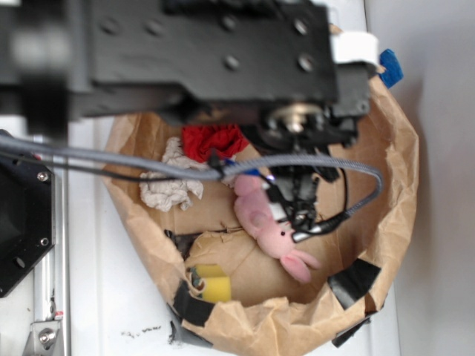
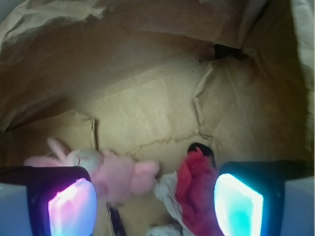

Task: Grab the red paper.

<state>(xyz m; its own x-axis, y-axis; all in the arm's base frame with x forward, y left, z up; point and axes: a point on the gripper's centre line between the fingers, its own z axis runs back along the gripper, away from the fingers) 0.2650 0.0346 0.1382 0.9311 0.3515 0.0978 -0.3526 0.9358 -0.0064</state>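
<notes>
The tool [image 2: 155, 206] hangs wide open, empty; closing here risks pinching the pink bunny [image 2: 115, 174] alongside the red paper [image 2: 197, 196].

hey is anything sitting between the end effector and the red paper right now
Partly. In the wrist view the open end effector has the red paper just inside its right pad, but the pink plush bunny and a bit of the off-white paper wad also lie between the pads, so closing could catch them too.
</notes>
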